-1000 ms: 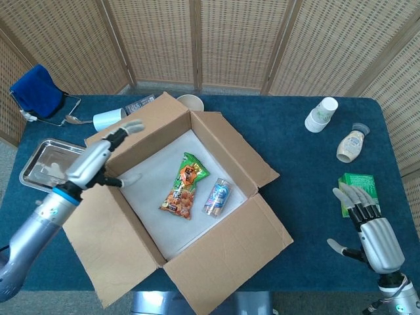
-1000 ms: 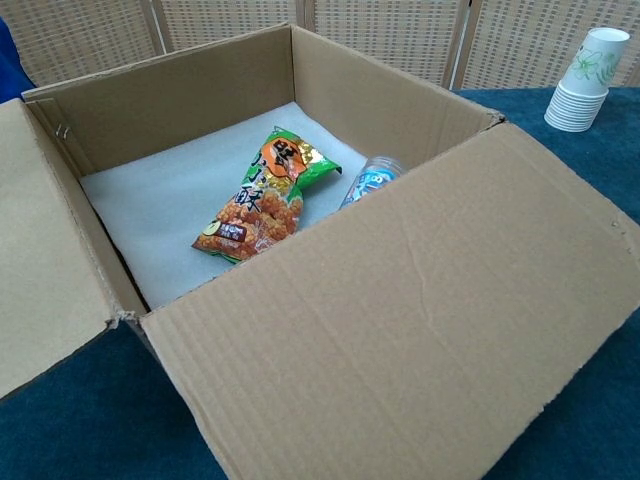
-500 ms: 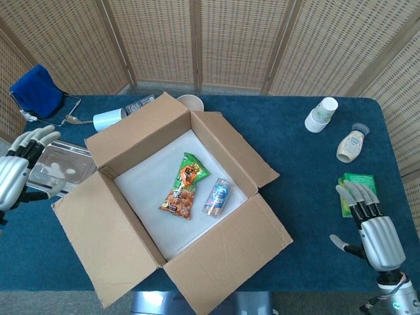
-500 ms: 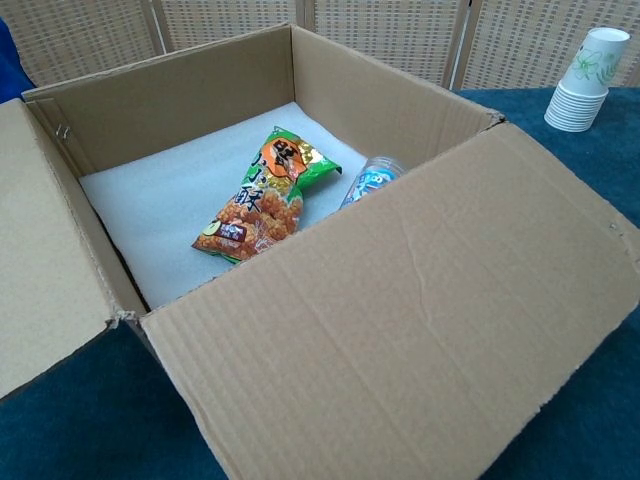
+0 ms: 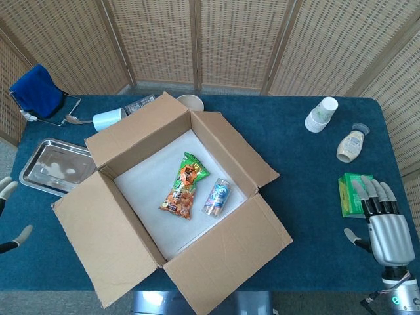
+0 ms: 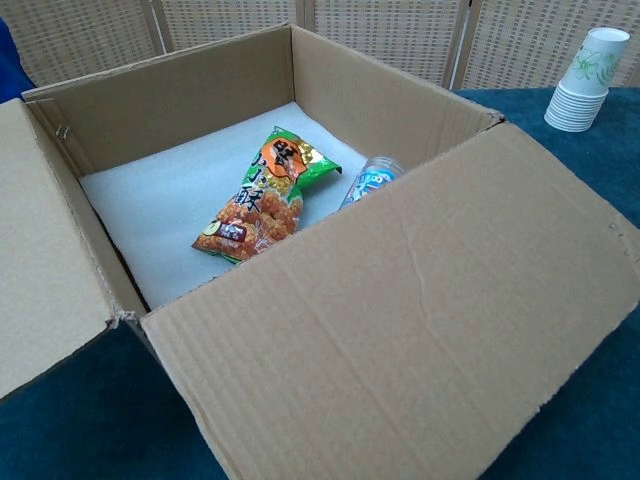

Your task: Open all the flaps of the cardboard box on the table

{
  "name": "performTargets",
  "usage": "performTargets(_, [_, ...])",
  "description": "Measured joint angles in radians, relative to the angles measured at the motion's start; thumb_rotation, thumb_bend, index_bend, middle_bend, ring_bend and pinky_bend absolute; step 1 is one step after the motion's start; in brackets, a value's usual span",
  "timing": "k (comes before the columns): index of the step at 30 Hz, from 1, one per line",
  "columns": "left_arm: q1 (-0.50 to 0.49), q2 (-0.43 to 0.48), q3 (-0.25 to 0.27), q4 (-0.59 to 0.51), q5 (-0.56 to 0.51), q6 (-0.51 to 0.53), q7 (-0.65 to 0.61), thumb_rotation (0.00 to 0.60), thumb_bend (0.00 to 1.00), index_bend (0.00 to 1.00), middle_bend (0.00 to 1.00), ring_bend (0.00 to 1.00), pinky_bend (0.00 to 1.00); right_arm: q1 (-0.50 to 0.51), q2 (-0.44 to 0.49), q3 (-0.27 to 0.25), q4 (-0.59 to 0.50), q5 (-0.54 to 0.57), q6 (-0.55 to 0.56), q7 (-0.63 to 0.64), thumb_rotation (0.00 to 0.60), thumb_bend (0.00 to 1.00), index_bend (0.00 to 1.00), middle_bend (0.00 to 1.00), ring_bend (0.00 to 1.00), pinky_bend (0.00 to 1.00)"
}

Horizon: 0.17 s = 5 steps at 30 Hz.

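Right hand (image 5: 386,226): near right edge, fingers spread, holding nothing, well clear of the box.
Left hand (image 5: 8,216): only fingertips show at the left edge; it is open and empty.
Cardboard box (image 5: 177,197): mid-tabletop (image 5: 302,170), all 4 flaps folded outward; task judged complete.
Contents: snack bag (image 5: 185,186) and can (image 5: 217,195) lie exposed on white padding.
Far right: paper cups (image 5: 321,114).
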Motion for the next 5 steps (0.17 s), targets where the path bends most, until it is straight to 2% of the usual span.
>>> performTargets(5, [0.031, -0.045, 0.017, -0.002, -0.017, 0.029, 0.082, 0.600, 0.00, 0.04, 0.00, 0.00, 0.00, -0.005, 0.012, 0.003, -0.004, 0.008, -0.004, 0.018, 0.600, 0.00, 0.00, 0.00, 0.00, 0.00])
